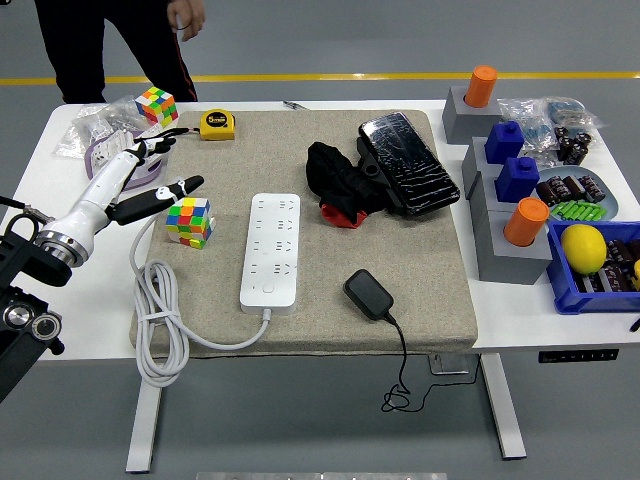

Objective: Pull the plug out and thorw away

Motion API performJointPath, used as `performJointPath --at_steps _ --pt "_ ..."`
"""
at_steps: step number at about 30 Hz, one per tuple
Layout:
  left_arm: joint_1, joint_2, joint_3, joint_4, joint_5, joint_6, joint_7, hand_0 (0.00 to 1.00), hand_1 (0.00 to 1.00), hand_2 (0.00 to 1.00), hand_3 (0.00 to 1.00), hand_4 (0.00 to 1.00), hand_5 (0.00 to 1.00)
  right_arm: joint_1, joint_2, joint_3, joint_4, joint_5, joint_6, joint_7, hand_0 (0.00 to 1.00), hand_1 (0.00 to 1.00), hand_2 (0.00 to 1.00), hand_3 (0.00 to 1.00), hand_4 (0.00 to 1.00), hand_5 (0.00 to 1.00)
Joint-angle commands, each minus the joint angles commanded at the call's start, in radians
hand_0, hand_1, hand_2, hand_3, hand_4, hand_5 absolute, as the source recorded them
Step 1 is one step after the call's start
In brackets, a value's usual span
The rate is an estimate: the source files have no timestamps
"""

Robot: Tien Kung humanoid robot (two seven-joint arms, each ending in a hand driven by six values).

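The white power strip [270, 250] lies on the beige mat [420, 260] with nothing plugged into it. Its white cable [160, 320] loops off the mat's left side. A black plug adapter [368, 295] lies on the mat to the right of the strip, and its thin cord hangs over the table's near edge. My left hand [165, 170] is open and empty. It hovers left of the strip, just above a Rubik's cube [188, 220]. My right arm is out of view.
A person stands at the far left with one hand [185, 15] raised clear of the table. A second cube [157, 105], a yellow tape measure [217, 124], a black cloth [340, 180], a black pack [405, 160] and bins of parts [590, 270] are there too.
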Motion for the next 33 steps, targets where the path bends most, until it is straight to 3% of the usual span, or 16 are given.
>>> performJointPath --at_steps 13,23,33 --pt "0.038 -0.019 -0.054 0.0 0.009 -0.012 0.003 0.747 0.822 0.834 0.888 0.998 0.794 0.002 0.0 -0.005 -0.001 0.001 0.001 -0.001 0.621 0.669 0.692 0.615 0.967 0.403" --pt "0.041 -0.005 -0.073 -0.002 0.01 -0.026 0.008 0.742 0.815 0.826 0.883 0.998 0.779 0.004 -0.001 -0.02 -0.001 0.006 0.001 -0.003 0.621 0.67 0.692 0.615 0.967 0.406" --pt "0.057 -0.007 -0.088 -0.005 0.012 -0.032 0.01 0.733 0.801 0.817 0.882 0.998 0.778 0.004 -0.006 -0.038 -0.001 0.011 0.0 -0.005 0.621 0.67 0.692 0.616 0.967 0.409"
